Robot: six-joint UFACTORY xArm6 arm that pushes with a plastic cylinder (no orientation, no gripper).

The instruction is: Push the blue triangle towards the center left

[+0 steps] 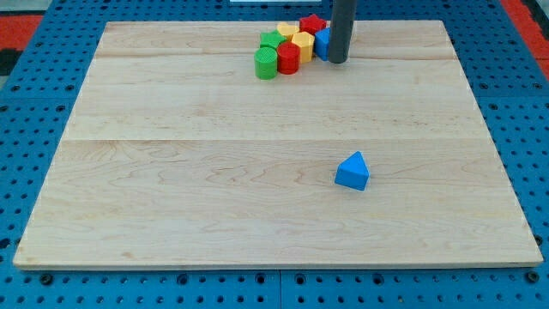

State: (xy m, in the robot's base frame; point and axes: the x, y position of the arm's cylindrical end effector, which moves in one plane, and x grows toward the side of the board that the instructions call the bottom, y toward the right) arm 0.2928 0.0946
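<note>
The blue triangle [352, 171] lies alone on the wooden board [171, 189], right of centre and toward the view's bottom. My tip [338, 61] is at the view's top, far above the triangle, on the right side of a cluster of blocks. It touches or stands right next to a blue block [322, 42], which the rod partly hides.
The cluster at the view's top holds a green cylinder [266, 63], a red cylinder [288, 58], a yellow block [302, 45], a green block [272, 39], a yellow block [286, 30] and a red star [312, 23]. Blue pegboard [51, 129] surrounds the board.
</note>
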